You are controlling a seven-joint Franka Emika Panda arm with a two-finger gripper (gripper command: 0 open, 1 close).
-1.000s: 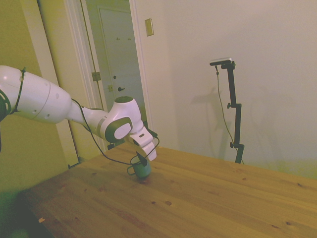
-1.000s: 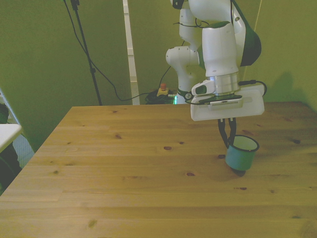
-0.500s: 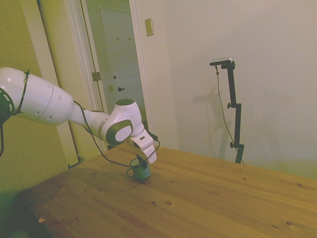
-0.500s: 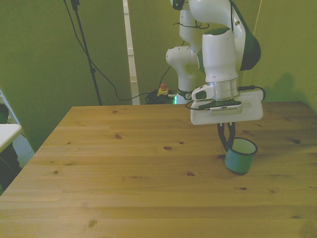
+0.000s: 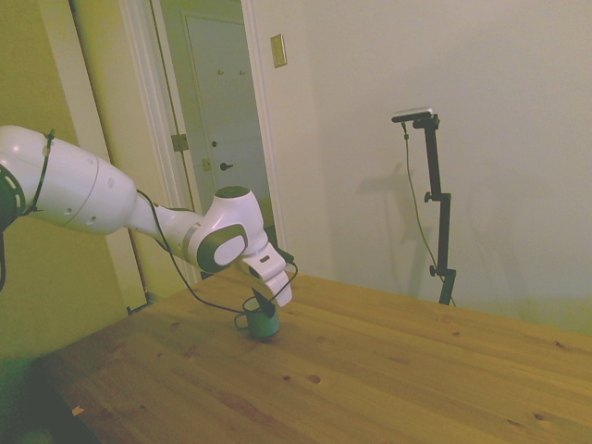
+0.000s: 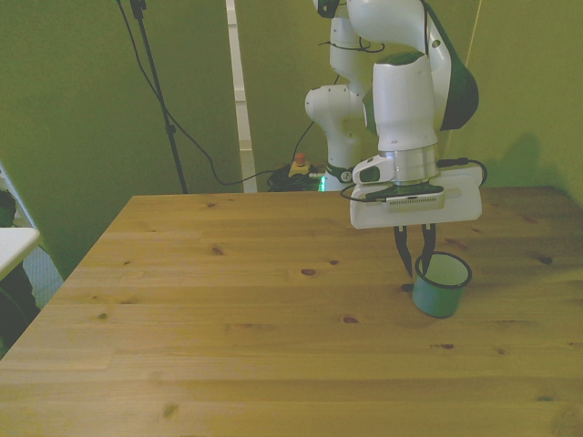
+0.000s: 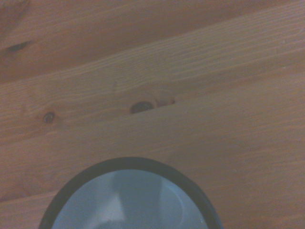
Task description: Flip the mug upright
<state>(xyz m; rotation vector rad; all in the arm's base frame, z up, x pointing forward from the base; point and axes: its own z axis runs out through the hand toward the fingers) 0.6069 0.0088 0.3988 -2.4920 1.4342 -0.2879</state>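
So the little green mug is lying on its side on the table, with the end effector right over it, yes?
Not quite: the mug stands upright on the table, its opening facing up, as the front view shows. The end effector is indeed right over it, at its rim.

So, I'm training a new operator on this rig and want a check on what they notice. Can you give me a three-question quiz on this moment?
1. True or false: the small teal-green enamel mug lies on its side on the wooden table.
2. The white arm's two-finger gripper is: A) open, B) shut on the mug, C) out of view.
3. In the wrist view, what colour is the mug's interior?

Key: 1 false, it stands upright. 2 A, fingers spread at the rim. 3 white.
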